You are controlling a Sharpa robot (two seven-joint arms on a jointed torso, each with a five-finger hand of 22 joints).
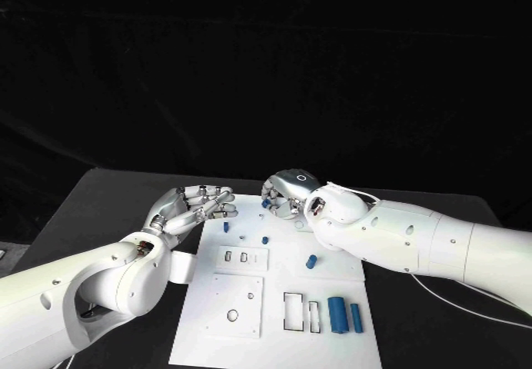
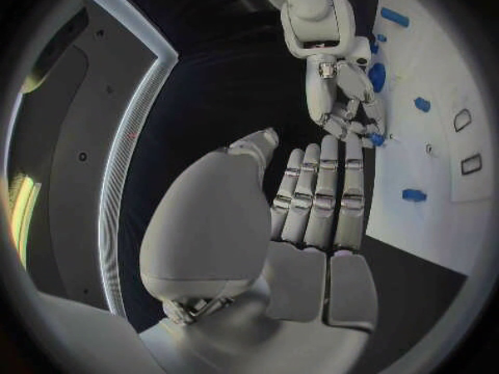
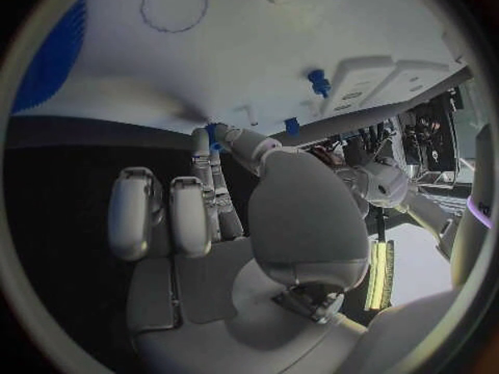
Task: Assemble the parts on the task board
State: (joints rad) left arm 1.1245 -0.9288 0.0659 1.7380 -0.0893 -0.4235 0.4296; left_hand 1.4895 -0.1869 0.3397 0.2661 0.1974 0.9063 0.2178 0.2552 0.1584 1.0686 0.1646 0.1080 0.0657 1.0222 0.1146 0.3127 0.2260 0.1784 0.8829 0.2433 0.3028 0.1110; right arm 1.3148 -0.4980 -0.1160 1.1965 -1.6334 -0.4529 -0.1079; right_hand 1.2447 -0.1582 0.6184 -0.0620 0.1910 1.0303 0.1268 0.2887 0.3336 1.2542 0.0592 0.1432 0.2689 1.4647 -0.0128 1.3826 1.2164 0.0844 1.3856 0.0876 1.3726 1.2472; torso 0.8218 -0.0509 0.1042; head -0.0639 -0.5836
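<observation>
As a small blue part (image 2: pixel 375 139) was pinched by the right hand (image 1: pixel 290 197) above the board (image 1: pixel 277 323), it could be dropped; the left hand (image 1: pixel 194 206) was held wide and empty.

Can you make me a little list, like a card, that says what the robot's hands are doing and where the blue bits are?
Left hand: open, fingers straight, beside the task board's far left corner
Right hand: fingers at a small blue part by the board's far edge; whether it is gripped is unclear
Big blue cylinder: lying on the board, near right
Slim blue part: lying beside it
</observation>
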